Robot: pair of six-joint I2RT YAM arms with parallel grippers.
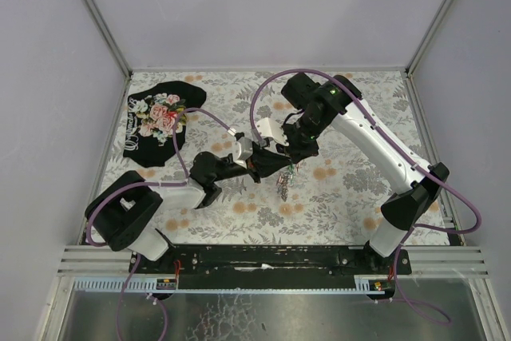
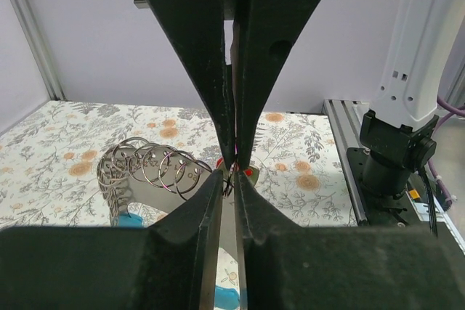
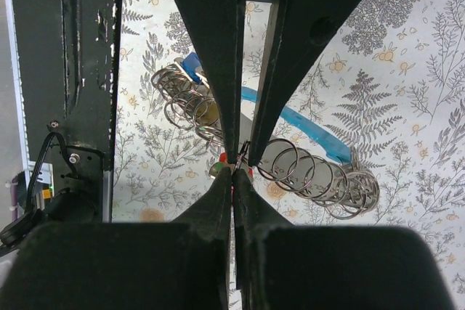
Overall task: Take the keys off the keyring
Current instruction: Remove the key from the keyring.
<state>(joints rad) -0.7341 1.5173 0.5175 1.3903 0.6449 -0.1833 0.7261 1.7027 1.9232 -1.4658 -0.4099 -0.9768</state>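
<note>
Keyring point(image 1: 283, 179) | dangles above bench point(image 1: 351, 197), at both tips, left arm's from left, right arm's from far | right pincer point(image 3: 236, 159) pressed together on ring wire | left pincer point(image 2: 234, 161) narrowed to a slit on it, keys point(image 2: 249, 172) just beyond

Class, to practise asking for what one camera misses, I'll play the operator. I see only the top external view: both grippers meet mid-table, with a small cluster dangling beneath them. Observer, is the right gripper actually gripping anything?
Observer: Yes. In the right wrist view, the right gripper is shut on a thin wire loop of the keyring.
Operator: What else is on that keyring?
Observer: The left wrist view shows a chain of linked silvery rings curving away to one side.
Operator: And the left gripper?
Observer: Its own camera shows the left gripper closed to a sliver on thin wire. A red key head sits right beside the tips.
</note>
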